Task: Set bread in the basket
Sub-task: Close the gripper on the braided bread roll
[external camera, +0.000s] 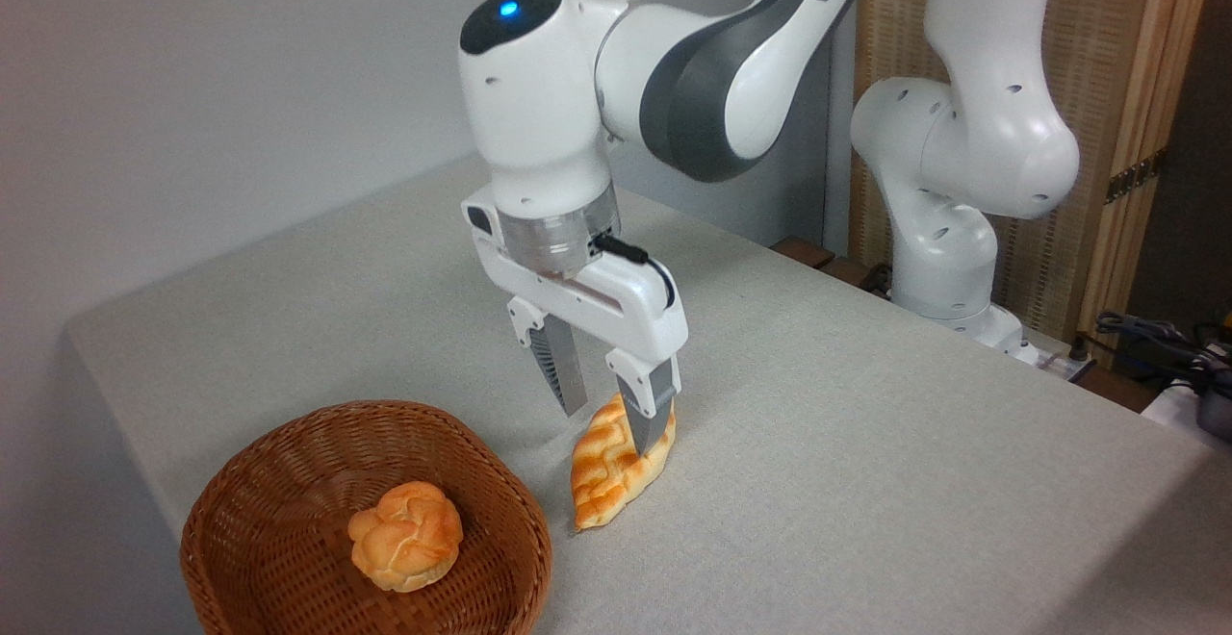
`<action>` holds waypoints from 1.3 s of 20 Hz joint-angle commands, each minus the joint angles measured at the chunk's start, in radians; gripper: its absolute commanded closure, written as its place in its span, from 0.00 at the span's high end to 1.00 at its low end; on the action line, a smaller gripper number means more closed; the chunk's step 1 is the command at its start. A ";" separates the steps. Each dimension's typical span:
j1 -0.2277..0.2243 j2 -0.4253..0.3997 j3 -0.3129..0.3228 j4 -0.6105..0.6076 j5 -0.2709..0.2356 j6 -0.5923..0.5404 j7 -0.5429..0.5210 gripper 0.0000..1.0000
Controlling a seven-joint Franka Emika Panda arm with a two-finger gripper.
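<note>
Bread [616,467], likely light and soft, lies on the surface [866,443] beside the basket [289,481]; grasp across its middle, where the released hand [611,423] straddles it.

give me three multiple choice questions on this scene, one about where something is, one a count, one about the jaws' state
1. Where is the long braided bread?
A. inside the basket
B. on the table just right of the basket
C. on the robot's base

2. How many bread pieces are in the basket?
A. none
B. one
C. three

3. How do the jaws of the gripper stand?
A. open, spread apart over the loaf's upper end
B. shut on the round bun
C. shut with nothing between them

Answers:
1. B, the loaf lies on the grey table beside the wicker rim.
2. B, only the round bun sits inside.
3. A, a clear gap shows between the two fingers, with one finger in front of the loaf.
</note>
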 commanded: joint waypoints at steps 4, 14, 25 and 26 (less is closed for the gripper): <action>-0.011 0.040 0.002 -0.001 -0.001 0.044 0.018 1.00; -0.013 0.037 0.003 -0.027 0.059 0.029 0.104 0.61; -0.013 0.035 0.003 -0.029 0.059 0.027 0.126 0.41; -0.013 0.034 0.003 -0.027 0.059 0.025 0.126 0.41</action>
